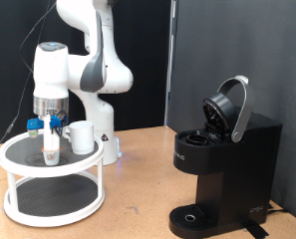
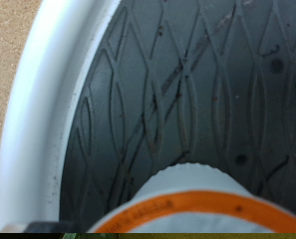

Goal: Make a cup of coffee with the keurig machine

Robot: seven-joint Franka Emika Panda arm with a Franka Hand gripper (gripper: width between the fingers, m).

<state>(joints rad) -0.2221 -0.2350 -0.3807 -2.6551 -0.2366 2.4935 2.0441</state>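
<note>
Pod [image 2: 192,199] under hand [image 1: 53,127], pointing straight down over stand [image 1: 18,159]; grip closed on pod, cup [image 1: 81,136] beside

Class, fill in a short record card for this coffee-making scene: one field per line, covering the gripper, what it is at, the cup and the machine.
gripper: over the white two-tier stand, at exterior view's left
between jaws: small white pod with orange rim
cup: upright on stand's top tier, beside the pod
keurig machine: exterior view's right, lid raised
drip tray: no cup on it
</note>
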